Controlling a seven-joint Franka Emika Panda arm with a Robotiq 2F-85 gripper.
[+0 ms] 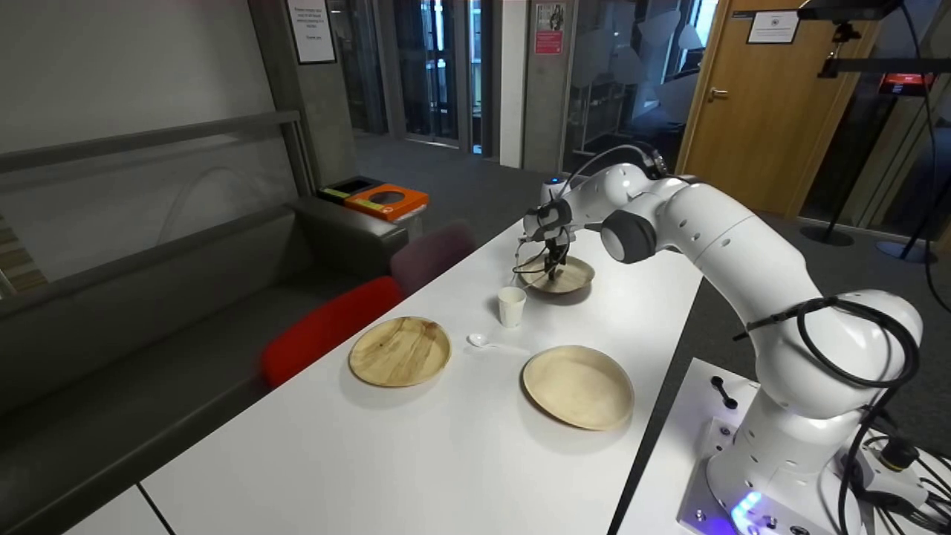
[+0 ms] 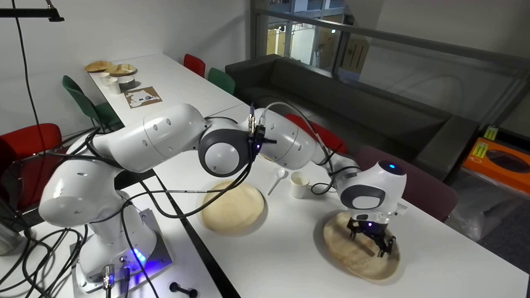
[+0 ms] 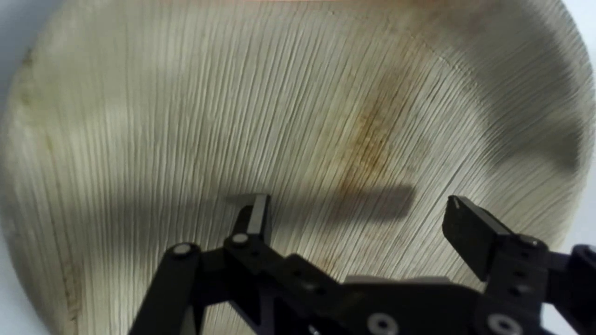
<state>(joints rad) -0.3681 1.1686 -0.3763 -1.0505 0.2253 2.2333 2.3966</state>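
Dark grey sofa [image 1: 141, 305] before a pale wall [image 1: 134, 67], red chair [image 1: 327, 327] beside a white counter [image 1: 334, 461], wooden door [image 1: 765, 119], glass partition [image 1: 617, 82], grey floor [image 1: 464, 186], apparently carpeted but indistinct

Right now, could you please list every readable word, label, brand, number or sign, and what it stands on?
"Thank you": apparently the last line of the framed pillar notice; rest blurred.
Poster: too small to read.
Door notice: too small to read.
Red panel: too blurred.
Yellow bin labels: too blurred.
Plate under the tool: no lettering visible.
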